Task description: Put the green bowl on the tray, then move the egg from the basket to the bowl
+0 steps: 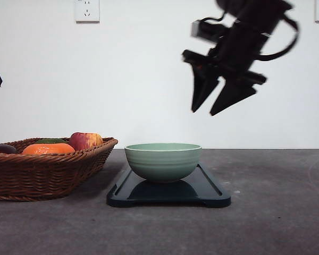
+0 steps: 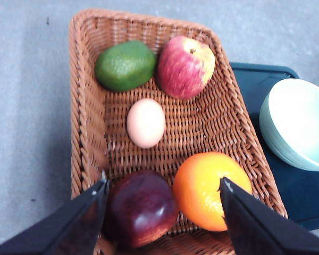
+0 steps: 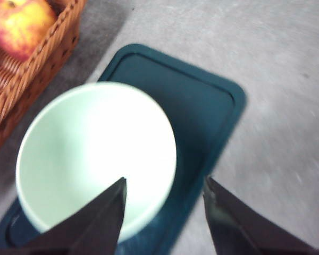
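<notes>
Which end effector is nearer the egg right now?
Left. The left end effector hangs open over the basket, the egg just ahead of its fingertips. The right end effector is open in the air above the green bowl on the tray.

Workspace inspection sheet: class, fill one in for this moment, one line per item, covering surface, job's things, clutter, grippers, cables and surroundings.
Surface: grey table, matte, bare around the tray.
Job's things: green bowl stands upright on the tray, empty inside. The egg lies in the basket, apart from the other fruit.
Clutter: in the basket, a red apple, a green fruit, an orange and a dark red fruit.
Grippers: left gripper open above the basket; right gripper open, raised above the bowl, empty.
Cables: black cable looped on the right arm.
Surroundings: white wall with socket.
</notes>
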`<state>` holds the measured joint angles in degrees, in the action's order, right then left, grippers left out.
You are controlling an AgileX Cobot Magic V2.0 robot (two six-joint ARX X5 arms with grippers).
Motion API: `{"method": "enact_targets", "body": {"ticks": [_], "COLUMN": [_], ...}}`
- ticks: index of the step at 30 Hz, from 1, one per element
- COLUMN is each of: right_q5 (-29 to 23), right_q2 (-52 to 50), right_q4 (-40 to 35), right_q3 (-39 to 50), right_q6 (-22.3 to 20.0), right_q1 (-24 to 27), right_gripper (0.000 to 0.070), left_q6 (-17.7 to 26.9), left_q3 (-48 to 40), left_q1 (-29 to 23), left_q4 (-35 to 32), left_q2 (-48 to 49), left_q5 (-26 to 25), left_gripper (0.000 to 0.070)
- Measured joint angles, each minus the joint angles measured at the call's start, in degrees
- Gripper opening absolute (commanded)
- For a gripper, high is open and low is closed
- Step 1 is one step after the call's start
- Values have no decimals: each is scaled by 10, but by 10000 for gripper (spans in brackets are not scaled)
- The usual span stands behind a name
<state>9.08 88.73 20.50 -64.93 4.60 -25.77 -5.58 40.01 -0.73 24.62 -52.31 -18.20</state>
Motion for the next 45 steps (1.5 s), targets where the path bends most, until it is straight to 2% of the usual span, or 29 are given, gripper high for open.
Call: {"method": "enact_targets", "body": {"ticks": [8,18,26,33,41,45], "right_q5": [-11,-16,-16,-16,-16,-16], "right_q2": [-153,-275,-320,-317,-317,-317], "right_q4": [-68,-49,-51,-49,-49,-49], "right_q3": [167,294,306,306,306,306], "right_q6": [-23,-36,-37,-38,-38,-38], "right_q1": [4,54,57,57,57,57], "right_gripper": [281,279,279,279,279,279], "left_q6": [0,0,-11,-8,18,42], "left_q3": [0,0,30,115,188,218], "left_q1": [0,0,0,16,71,104], "left_q4": [3,4,55,79,95,95], "left_q2": [0,0,-16,-99,-225,-284], "left_q5": [0,0,0,4,64,115], "left_gripper": [425,425,419,431,431,431]}}
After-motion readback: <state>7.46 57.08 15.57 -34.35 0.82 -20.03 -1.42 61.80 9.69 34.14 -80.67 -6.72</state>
